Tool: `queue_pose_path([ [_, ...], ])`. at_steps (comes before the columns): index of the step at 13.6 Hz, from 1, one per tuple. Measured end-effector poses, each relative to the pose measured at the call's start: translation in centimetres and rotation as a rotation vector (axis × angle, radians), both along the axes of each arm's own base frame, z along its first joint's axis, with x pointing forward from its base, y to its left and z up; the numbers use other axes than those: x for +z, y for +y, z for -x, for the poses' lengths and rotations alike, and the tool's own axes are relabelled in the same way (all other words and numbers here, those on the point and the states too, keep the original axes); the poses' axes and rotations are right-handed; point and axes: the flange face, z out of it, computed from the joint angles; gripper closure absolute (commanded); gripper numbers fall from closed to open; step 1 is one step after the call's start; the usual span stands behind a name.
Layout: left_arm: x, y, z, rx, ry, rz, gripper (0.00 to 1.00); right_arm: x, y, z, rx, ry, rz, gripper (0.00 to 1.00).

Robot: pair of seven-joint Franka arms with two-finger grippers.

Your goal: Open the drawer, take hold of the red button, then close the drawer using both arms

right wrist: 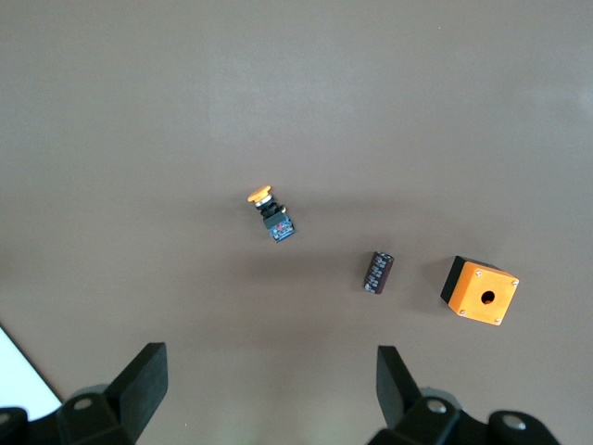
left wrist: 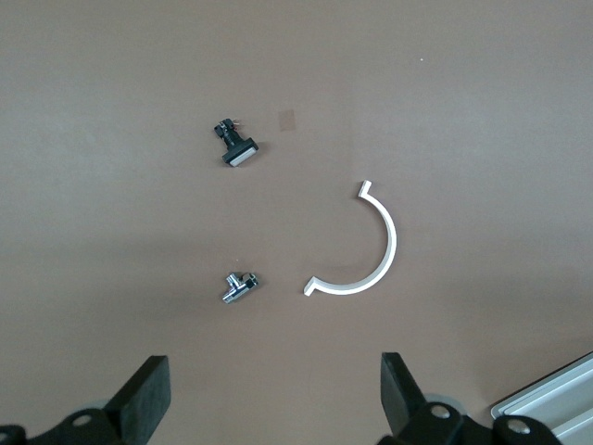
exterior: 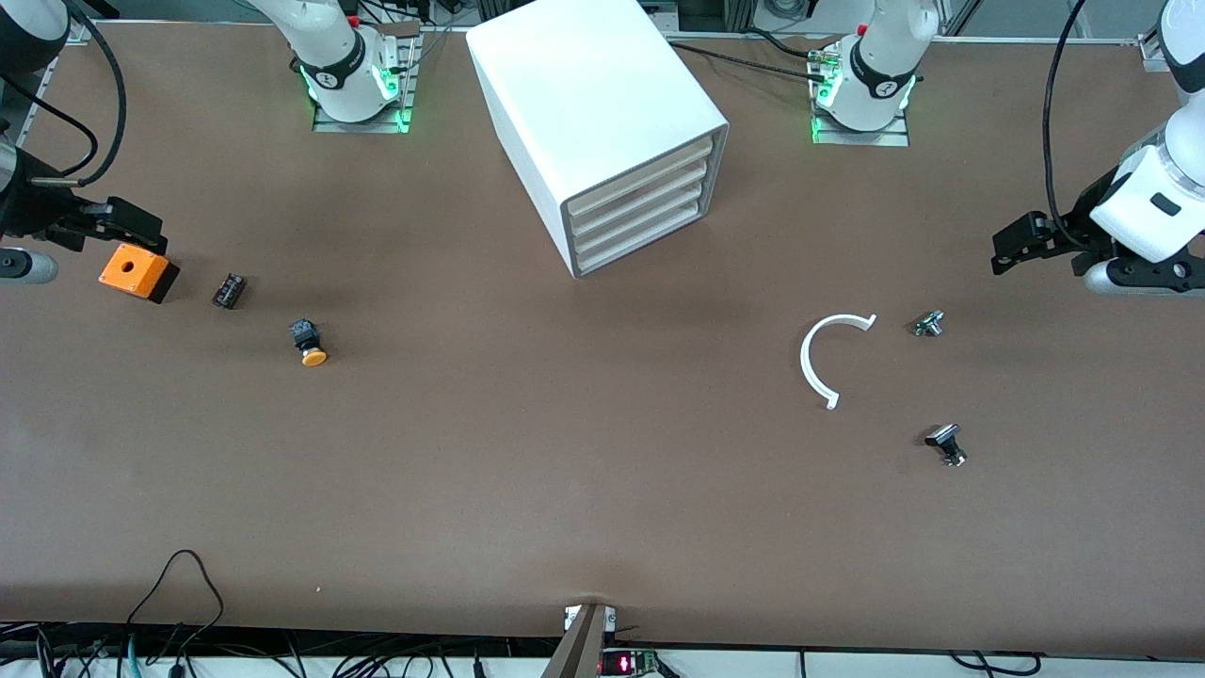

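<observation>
Four alike drawer fronts of the white cabinet [exterior: 602, 132] all sit shut (no red button shows), angled toward the left arm's end, so the left gripper [exterior: 1021, 247], fingers spread, suits better than the equally spread right gripper [exterior: 127, 226]

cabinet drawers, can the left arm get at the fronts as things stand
Probably yes: the four drawer fronts are all shut but face open table, with nothing before them, and the left gripper hangs open and empty toward its end of the table.

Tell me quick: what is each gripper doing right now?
Left gripper: open, holding nothing, over the table near the white curved piece.
Right gripper: open, holding nothing, beside the orange box.
</observation>
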Motion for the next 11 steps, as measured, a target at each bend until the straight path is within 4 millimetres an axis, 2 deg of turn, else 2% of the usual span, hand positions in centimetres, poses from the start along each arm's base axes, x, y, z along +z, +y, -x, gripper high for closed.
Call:
queue_pose_path([
  [11,-0.2,-0.3,-0.2,0.002,0.014,0.023,0.00,-0.7,-0.2,2.0,0.004,-0.021,0.003,0.00],
])
